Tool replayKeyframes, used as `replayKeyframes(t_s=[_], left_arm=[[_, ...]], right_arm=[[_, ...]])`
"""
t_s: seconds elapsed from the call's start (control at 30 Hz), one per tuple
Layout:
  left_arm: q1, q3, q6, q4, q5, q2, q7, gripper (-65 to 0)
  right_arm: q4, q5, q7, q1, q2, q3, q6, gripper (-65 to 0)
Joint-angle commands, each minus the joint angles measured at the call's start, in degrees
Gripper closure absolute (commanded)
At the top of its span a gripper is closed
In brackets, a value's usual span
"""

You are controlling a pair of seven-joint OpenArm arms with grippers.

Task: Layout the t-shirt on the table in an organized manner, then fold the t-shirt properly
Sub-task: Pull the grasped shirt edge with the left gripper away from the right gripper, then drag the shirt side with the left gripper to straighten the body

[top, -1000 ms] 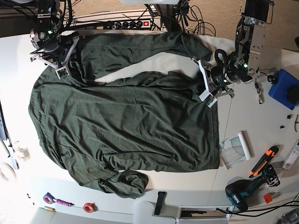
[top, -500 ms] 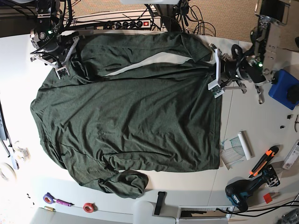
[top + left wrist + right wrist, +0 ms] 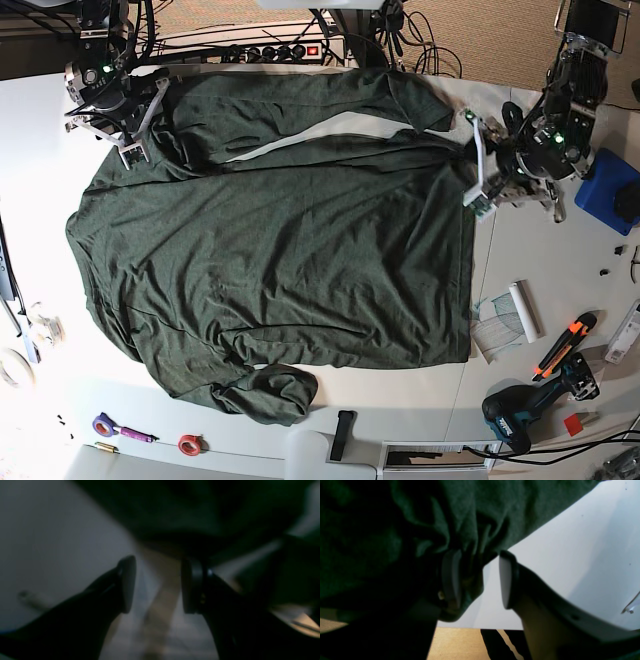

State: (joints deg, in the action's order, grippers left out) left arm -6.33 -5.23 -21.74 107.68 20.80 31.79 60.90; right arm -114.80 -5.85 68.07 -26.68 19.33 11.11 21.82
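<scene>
Jaws part open on both arms: left gripper empty beside t-shirt, right gripper with cloth against one finger.

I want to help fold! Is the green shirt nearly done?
Not yet. The green t-shirt lies mostly spread on the table. Its top part is doubled over and one sleeve is bunched. The left claw and right claw are open at its edges. No folding has begun.

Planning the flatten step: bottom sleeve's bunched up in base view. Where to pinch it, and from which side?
Pinch the sleeve at its rolled cuff end, coming from base view's lower right: the cuff's edge lies free on the table there, while the other end joins the shirt body.
</scene>
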Motion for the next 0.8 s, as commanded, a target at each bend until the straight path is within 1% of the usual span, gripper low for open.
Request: replayKeyframes(t_s=[0.0, 0.2, 0.33, 0.43, 0.5, 0.77], left_arm=[[0.61, 0.28, 0.94, 1.01, -0.31, 0.76, -1.68, -30.0], [0.61, 0.28, 1.2, 1.01, -0.02, 0.74, -4.28, -29.1], [0.66, 0.26, 2.73, 1.01, 0.42, 0.5, -8.57, -27.8], [0.68, 0.28, 2.69, 1.01, 0.74, -0.48, -10.32, -25.7], [0.63, 0.26, 2.69, 0.96, 0.63, -1.16, -11.43, -25.7], [0.59, 0.26, 2.73, -0.26, 0.76, -3.21, -11.15, -25.7]], right_arm=[[-0.72, 0.33, -0.5, 0.15, 0.63, 0.24, -0.2, -24.7], [-0.72, 0.33, -0.52, 0.15, 0.66, 0.24, -0.2, -24.7], [-0.72, 0.31, -0.52, 0.15, 0.63, 0.24, -0.2, -24.7], [-0.72, 0.33, -0.59, 0.15, 0.66, 0.24, -0.2, -24.7], [-0.72, 0.33, -0.61, 0.15, 0.63, 0.24, -0.2, -24.7], [-0.72, 0.31, -0.61, 0.15, 0.66, 0.24, -0.2, -24.7]])
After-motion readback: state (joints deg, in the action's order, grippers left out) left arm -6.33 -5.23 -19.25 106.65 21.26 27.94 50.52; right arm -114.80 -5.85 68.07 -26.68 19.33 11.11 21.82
